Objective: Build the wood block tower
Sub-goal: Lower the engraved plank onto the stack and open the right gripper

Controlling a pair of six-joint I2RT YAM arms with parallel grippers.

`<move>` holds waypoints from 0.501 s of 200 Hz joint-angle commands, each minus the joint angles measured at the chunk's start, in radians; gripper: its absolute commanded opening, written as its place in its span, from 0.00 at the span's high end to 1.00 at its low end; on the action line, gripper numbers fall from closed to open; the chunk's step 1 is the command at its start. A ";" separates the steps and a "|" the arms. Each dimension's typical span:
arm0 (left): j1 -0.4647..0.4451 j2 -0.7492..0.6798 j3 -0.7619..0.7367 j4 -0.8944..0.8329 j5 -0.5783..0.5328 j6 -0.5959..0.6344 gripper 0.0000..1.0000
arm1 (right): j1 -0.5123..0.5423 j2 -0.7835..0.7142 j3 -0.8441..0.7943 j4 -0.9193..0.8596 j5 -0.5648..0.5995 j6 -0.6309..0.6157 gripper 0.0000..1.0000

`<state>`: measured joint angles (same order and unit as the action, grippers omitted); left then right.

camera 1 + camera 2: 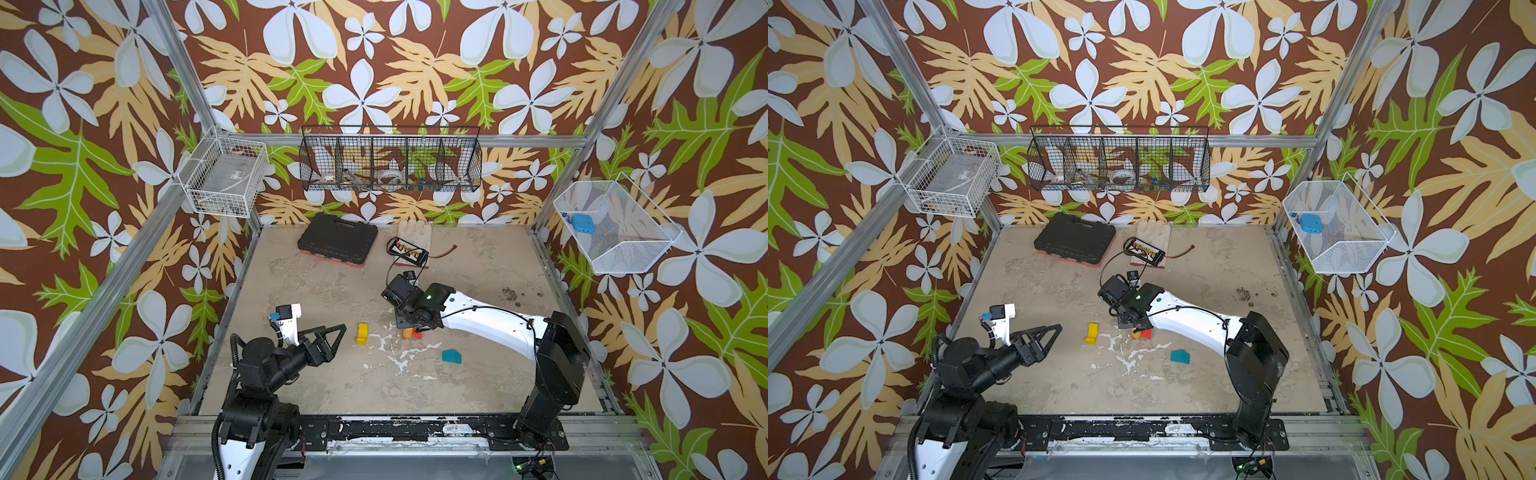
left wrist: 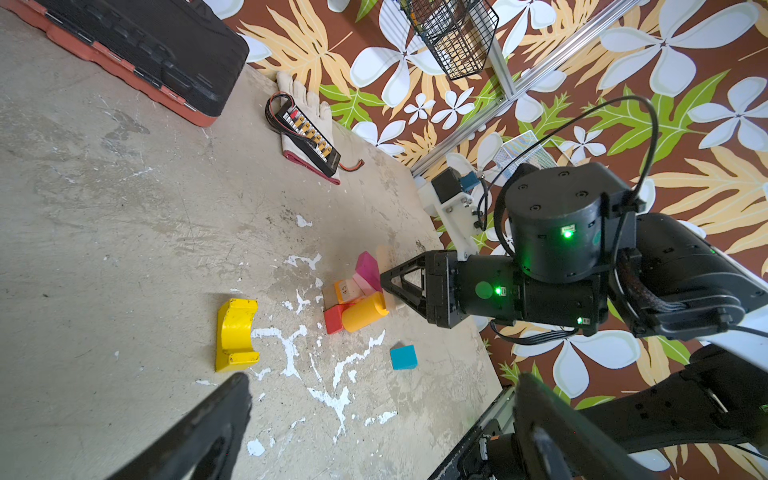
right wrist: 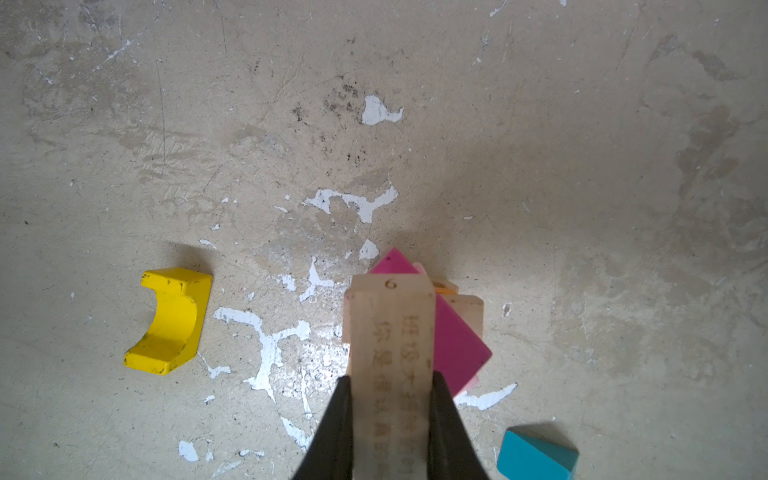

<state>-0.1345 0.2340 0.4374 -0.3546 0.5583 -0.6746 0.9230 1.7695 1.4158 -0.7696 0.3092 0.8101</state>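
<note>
Fingers (image 2: 216, 424) of the left gripper (image 2: 382, 376) stand spread wide with nothing between them, over the left side of the table (image 1: 332, 386). Just ahead of them the yellow arch (image 1: 362, 333) lies flat and alone. Right of it, near the table's middle, stands the tower (image 2: 353, 299): a red block (image 2: 333, 322) and an orange cylinder (image 2: 363, 316) at the base, a plain block (image 2: 347, 291) and a pink block (image 2: 362, 283) above, and a magenta block (image 2: 368, 268) higher still. The right gripper (image 3: 392, 378) reaches over it from the right, its fingers (image 3: 340, 415) clamped on a plain wood bar (image 3: 390, 324) printed with characters. The bar is held across the magenta block; whether it rests there cannot be told. Farther right the teal pentagon (image 1: 452, 356) lies flat, apart from the stack.
</note>
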 commanded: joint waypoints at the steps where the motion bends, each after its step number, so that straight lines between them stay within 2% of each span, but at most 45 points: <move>1: -0.001 -0.003 -0.001 0.026 0.003 0.005 0.00 | -0.001 0.001 -0.001 0.006 -0.001 0.000 0.76; 100: 0.000 -0.005 -0.001 0.026 0.003 0.005 0.00 | -0.001 0.008 -0.012 0.009 -0.014 -0.005 0.75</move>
<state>-0.1345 0.2298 0.4366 -0.3546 0.5579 -0.6746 0.9218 1.7710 1.4075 -0.7609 0.2905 0.8070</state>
